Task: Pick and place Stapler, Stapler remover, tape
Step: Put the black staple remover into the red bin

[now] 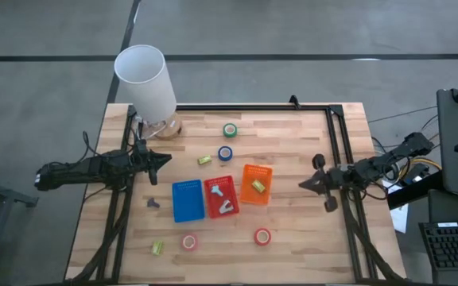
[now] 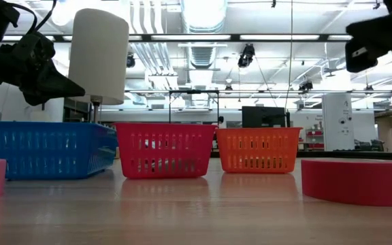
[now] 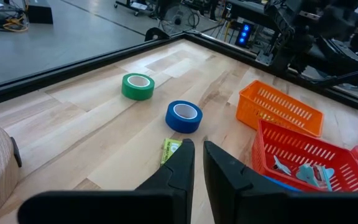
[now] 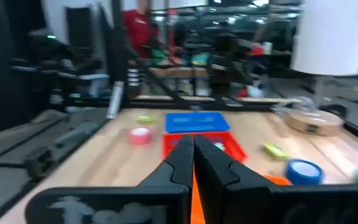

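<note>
Left end effector [image 1: 168,160] mine, over counter [image 1: 293,246] left side, nearly closed, empty. Right end effector [image 1: 302,184] closed, empty, moving at right. Green tape [image 1: 230,129], blue tape [image 1: 225,152] nearest; pinkish rolls [image 1: 189,241] near front edge. Risk: narrow fingers shove blue roll instead of straddling it; yellow-green block [image 1: 204,160] beside it gets clipped.

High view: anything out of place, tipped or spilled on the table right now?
Nothing stands out. Three baskets sit upright mid-table; the tape rolls lie flat, scattered on the table. Nothing spilled.
</note>
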Robot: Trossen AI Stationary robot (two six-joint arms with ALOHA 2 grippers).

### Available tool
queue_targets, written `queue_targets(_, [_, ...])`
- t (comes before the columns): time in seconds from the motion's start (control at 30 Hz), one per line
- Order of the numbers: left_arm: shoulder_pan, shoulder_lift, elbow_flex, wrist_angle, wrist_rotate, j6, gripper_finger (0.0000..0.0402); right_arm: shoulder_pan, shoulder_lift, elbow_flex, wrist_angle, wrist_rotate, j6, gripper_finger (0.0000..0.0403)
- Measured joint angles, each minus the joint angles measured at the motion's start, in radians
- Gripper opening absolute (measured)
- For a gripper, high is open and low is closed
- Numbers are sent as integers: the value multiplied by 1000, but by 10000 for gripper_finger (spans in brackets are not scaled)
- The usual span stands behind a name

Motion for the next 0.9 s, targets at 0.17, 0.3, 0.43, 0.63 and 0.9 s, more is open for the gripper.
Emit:
queue_targets(0.17, [0, 0, 0, 0, 0, 0, 37, 0, 4, 3, 10, -21, 11, 8])
queue_targets(0.3, [0, 0, 0, 0, 0, 0, 37, 1, 39, 2, 82, -27, 108, 8])
queue_targets(0.43, [0, 0, 0, 0, 0, 0, 37, 1, 64, 0, 78, -32, 98, 8])
queue_targets(0.63, [0, 0, 0, 0, 0, 0, 37, 1, 90, -7, 56, -10, 56, 8])
queue_targets(0.9, [0, 0, 0, 0, 0, 0, 37, 1, 100, -7, 33, 4, 28, 8])
